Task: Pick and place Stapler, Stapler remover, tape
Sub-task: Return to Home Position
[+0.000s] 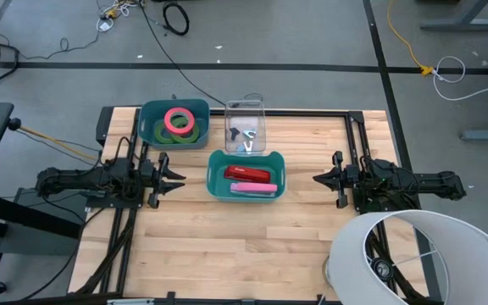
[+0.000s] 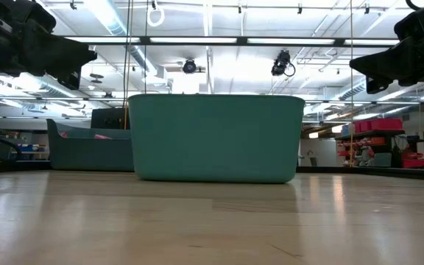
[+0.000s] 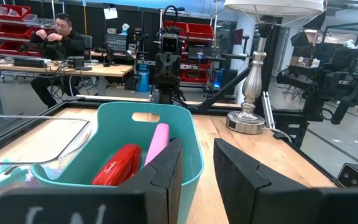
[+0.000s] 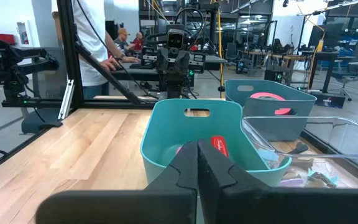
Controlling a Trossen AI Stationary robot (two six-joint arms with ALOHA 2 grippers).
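A red stapler [image 1: 250, 174] and a pink one [image 1: 254, 188] lie in the teal bin [image 1: 214, 178] at the table's middle. Behind it stands a clear container [image 1: 246, 110] with small stapler removers [image 1: 242, 133] on its floor. The darker bin [image 1: 152, 110] at the far left holds the tape: a pinkish-red roll [image 1: 177, 120] lying on green rolls [image 1: 164, 133]. My left gripper [image 1: 176, 175] hovers level to the left of the teal bin, open and holding nothing. My right gripper [image 1: 318, 179] hovers level to the bin's right, shut and holding nothing.
A white lampshade [image 1: 413, 258] covers the near right corner, and its metal base [image 3: 250, 118] stands on the table there. Bare wood stretches along the near edge in front of the teal bin. People show at benches in the room beyond the table.
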